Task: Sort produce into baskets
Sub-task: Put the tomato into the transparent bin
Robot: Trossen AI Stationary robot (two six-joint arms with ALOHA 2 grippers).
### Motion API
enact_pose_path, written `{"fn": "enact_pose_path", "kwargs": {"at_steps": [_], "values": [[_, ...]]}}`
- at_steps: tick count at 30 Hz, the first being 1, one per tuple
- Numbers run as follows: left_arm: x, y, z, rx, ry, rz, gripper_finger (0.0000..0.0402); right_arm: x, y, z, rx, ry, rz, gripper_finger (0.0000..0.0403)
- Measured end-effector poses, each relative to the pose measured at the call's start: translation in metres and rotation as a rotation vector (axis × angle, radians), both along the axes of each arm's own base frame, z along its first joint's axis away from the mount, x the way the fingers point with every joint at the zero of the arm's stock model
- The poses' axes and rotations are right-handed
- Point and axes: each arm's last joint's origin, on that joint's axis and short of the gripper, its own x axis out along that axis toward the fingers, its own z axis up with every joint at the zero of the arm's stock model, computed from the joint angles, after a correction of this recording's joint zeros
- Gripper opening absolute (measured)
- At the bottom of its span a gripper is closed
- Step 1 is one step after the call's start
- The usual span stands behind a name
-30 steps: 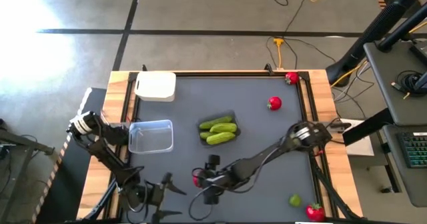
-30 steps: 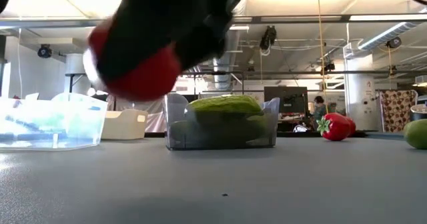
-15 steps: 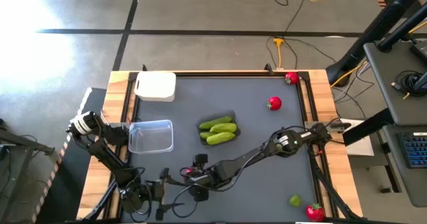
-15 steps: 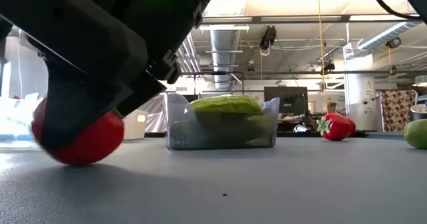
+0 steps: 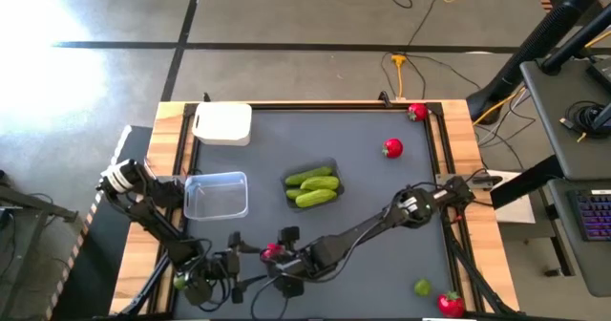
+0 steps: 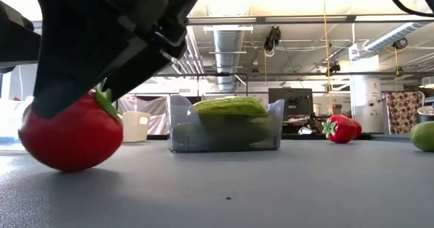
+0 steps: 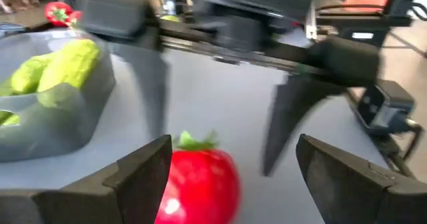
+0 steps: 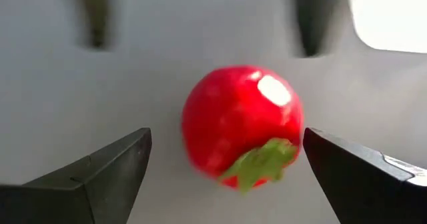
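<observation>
Red fruit (image 8: 241, 125), green-topped, glossy.

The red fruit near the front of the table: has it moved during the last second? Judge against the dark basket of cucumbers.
Yes. The red fruit has shifted left, farther from the dark basket, and now rests on the table between the right gripper's open fingers.

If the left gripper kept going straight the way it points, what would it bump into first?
Probably the red fruit. It lies on the table just ahead of the open left gripper, towards one finger. Right behind it stand the fingers of the right gripper, also open over the fruit.
</observation>
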Motion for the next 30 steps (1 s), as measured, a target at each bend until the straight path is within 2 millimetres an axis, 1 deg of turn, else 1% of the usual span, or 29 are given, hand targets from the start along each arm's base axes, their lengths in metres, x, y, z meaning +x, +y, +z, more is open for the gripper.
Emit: {"fn": "enact_pose_path", "kwargs": {"at_steps": [3,8,13,17,21,27,30], "values": [[0.002,0.002,0.0,0.004,0.0,0.015,0.0302,-0.006,0.008,0.002,-0.041,-0.009,-0.011,0.0384],[0.007,0.006,0.0,-0.013,-0.001,0.039,0.0302,-0.026,0.017,0.018,-0.175,0.001,-0.074,0.0384],[0.011,0.01,-0.001,-0.019,0.014,0.044,0.0311,-0.042,0.026,0.03,-0.202,-0.009,-0.141,0.0384],[0.019,0.018,-0.003,0.008,0.019,0.098,0.033,-0.046,0.033,0.032,-0.204,-0.022,-0.137,0.0384],[0.026,0.022,-0.004,-0.031,0.062,0.048,0.0341,-0.05,0.039,0.031,-0.182,-0.027,-0.147,0.0384],[0.026,0.022,-0.005,-0.084,0.073,0.053,0.0343,-0.057,0.051,0.031,-0.157,-0.034,-0.146,0.0384],[0.026,0.021,-0.012,-0.034,0.099,0.035,0.0343,-0.06,0.056,0.031,-0.151,-0.036,-0.142,0.0384]]}}
